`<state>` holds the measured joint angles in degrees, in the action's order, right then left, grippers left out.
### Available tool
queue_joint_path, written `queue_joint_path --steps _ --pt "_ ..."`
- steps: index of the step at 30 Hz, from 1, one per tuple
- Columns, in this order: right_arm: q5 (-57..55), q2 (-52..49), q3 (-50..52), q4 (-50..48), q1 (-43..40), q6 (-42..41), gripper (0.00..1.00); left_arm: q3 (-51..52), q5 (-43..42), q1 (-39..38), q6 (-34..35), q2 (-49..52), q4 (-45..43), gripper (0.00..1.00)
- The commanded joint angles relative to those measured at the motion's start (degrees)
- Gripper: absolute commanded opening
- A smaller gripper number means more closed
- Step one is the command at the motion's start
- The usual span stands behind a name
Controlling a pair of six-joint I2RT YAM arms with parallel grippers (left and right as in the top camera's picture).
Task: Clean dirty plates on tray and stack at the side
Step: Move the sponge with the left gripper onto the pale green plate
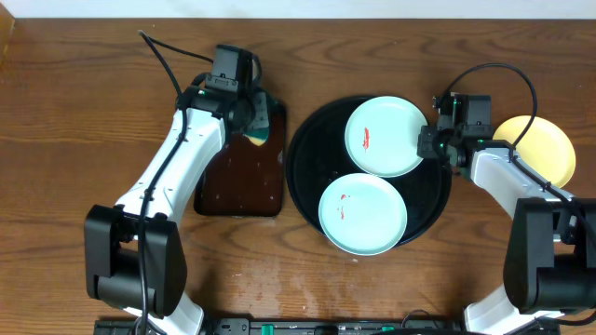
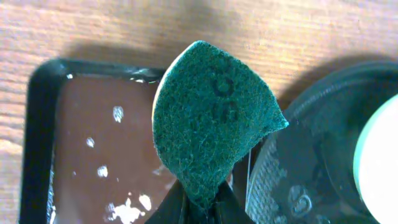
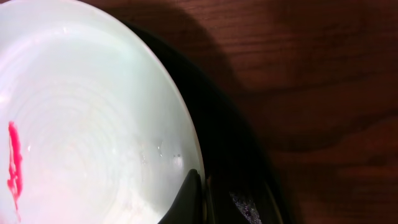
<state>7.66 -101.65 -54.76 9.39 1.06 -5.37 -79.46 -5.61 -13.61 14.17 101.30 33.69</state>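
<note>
Mint-white plate [image 1: 384,137], red smear [image 1: 365,140], black tray [image 1: 305,172]

The arms [image 1: 177,158] show white links [image 1: 494,175], black joints [image 1: 130,256], looping black cables [image 1: 503,64], green lights [image 1: 198,91].

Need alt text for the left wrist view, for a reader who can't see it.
The left pincer holds a dark green scrub sponge, pinched at its lower edge. Beyond it lie a brown rectangular tray at left and the black round tray with a pale plate at right, on a wooden table.
</note>
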Motion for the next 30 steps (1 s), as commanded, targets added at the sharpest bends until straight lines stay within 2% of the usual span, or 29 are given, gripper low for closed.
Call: queue_joint_path --steps 1,5,14,30 --pt "-0.76 -0.59 -1.16 0.22 0.44 1.42 0.01 -1.68 2.47 -0.24 -0.81 0.48 -1.64 0.07" --pt "-0.76 -0.59 -1.16 0.26 0.44 1.42 0.01 -2.38 5.22 -0.28 -0.24 0.48 -2.97 0.07" --pt "-0.76 -0.59 -1.16 0.26 0.44 1.42 0.01 -5.55 5.29 -1.92 1.62 0.5 -0.76 0.07" --pt "-0.72 -0.7 -0.59 0.31 0.55 1.38 0.01 -6.16 5.25 -14.71 1.6 1.42 -7.78 0.07"
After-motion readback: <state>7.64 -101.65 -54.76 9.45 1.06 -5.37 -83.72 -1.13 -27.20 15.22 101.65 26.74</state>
